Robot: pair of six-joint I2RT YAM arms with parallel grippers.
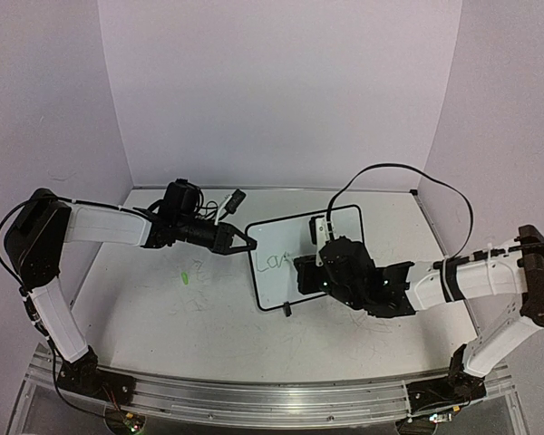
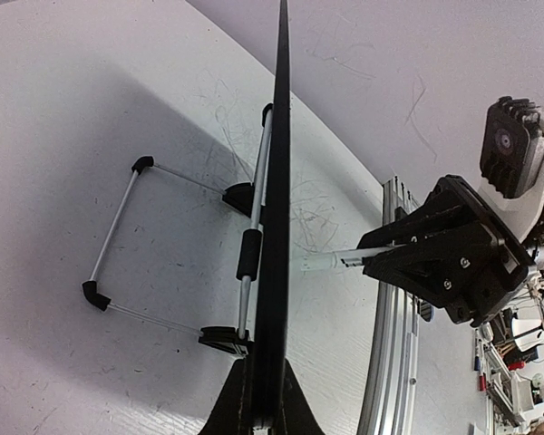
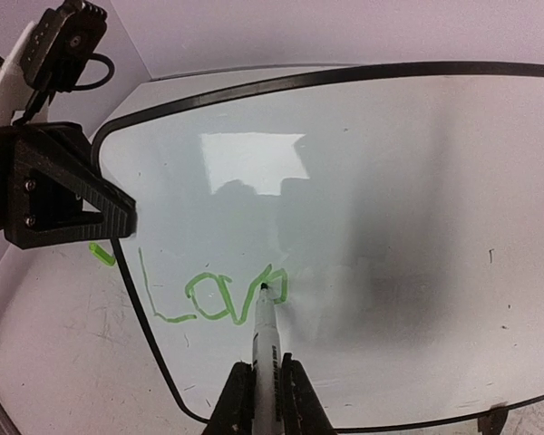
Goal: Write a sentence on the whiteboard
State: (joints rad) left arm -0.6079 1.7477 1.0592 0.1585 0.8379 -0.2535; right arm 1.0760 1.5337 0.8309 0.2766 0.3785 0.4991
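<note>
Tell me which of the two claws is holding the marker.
The right claw: it grips the marker, whose tip is at the green writing on the whiteboard. The left claw instead clamps the whiteboard's edge and holds no pen.

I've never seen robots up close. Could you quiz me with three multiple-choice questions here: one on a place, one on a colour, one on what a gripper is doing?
1. Where is the tip of the marker? A) on the whiteboard B) on the tabletop C) in the air
2. What colour is the writing? A) red B) blue C) green
3. What is the left gripper doing? A) hanging open B) clamping the whiteboard's edge C) holding an eraser
Answers: 1 A, the tip touches the board beside the last letter; 2 C, the strokes are green; 3 B, the board's edge sits in its grip.
</note>
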